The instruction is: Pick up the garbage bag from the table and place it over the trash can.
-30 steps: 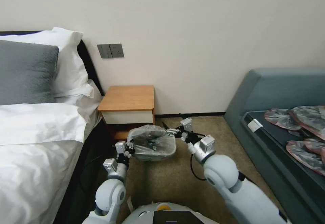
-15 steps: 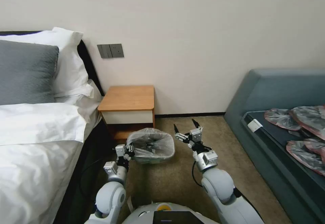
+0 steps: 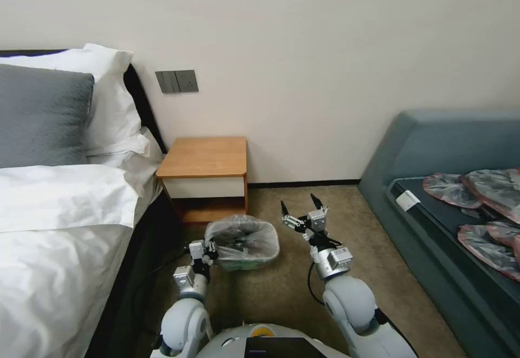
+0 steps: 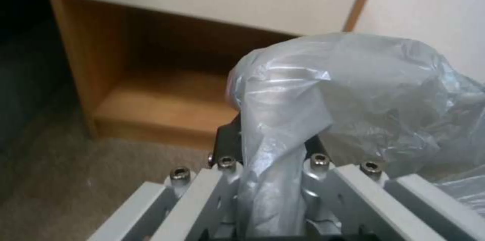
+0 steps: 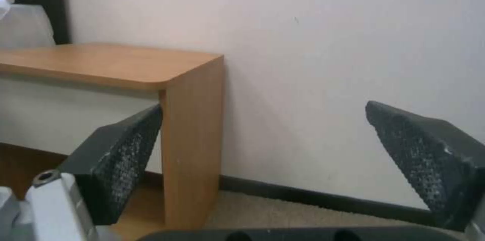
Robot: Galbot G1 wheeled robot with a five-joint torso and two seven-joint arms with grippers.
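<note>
A: Starting from the left, where is the garbage bag (image 3: pixel 242 233)?

B: It lies draped over the trash can (image 3: pixel 246 262), which stands on the carpet in front of a small wooden nightstand. The grey plastic covers the rim all round, and a little of the can's pale wall shows beneath it.

A: And the left gripper (image 3: pixel 210 248)?

B: It sits at the bag's near-left edge. In the left wrist view its fingers are clamped on a gathered fold of the plastic (image 4: pixel 283 127), with the nightstand's lower shelf behind.

A: Further right?

B: The right gripper (image 3: pixel 299 213) hovers just beside the can's right side, apart from the bag, its two dark fingers (image 5: pixel 119 157) spread wide with nothing between them. The right wrist view looks past them at the nightstand's corner (image 5: pixel 192 82) and the wall.

A: Any writing?

B: A small label on the right arm's wrist, too small to read.
</note>
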